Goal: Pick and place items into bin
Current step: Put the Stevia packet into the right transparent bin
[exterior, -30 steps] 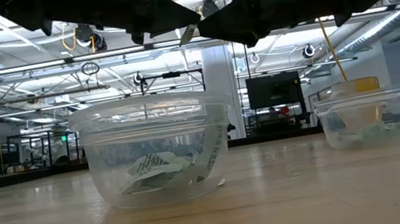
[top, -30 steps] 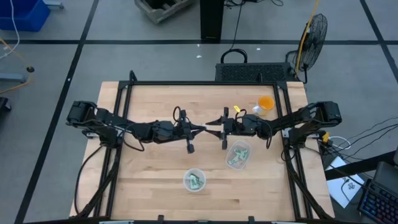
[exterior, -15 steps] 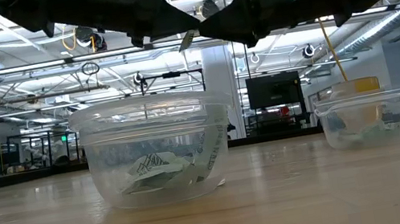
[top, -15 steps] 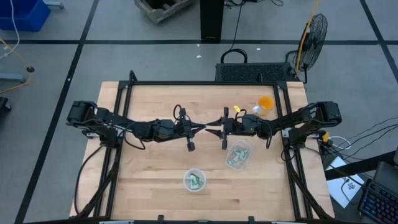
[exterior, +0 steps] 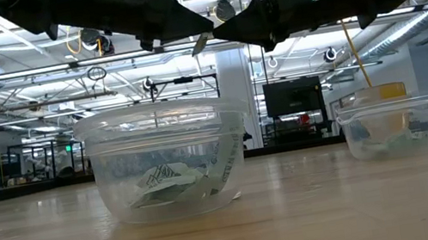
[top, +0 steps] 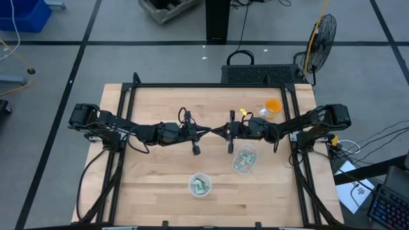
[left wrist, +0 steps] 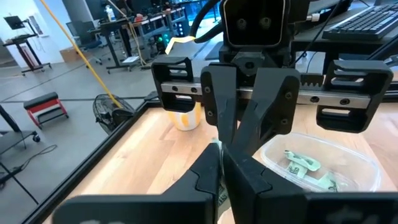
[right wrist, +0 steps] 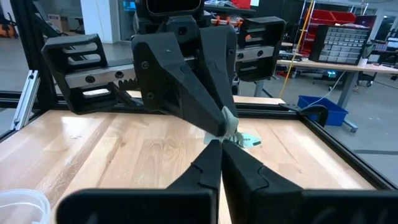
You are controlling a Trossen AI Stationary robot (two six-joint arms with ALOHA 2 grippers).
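Green-and-white wrapped piece [right wrist: 235, 133] sits pinched between both claws mid-air, above the tabletop [top: 160, 172] centre. Left claw [top: 208, 131] and right claw [top: 216, 132] meet tip to tip there, left coming from 9 o'clock, right from 3 o'clock. Both are closed; in the right wrist view the left claw's fingers clamp the wrapper, and the right claw's tips are shut right against it. Looks like a handover, but I can't be sure the right one actually has a grip on it.

Progress, judging by what lies where:
- Round clear cup [top: 199, 184] near 6 o'clock holds a few wrapped pieces [top: 200, 186].
- Squarish clear bin [top: 245, 159] toward 4 o'clock, just beside the right claw, also has several pieces [top: 243, 161] in it.
- Orange cup [top: 273, 106] at 2 o'clock, untouched, not part of the job.
- No loose pieces seen on the wood.

So roughly midway: one piece in transit, more left in the round cup. Next would be the left claw releasing and the right carrying the piece over the bin.
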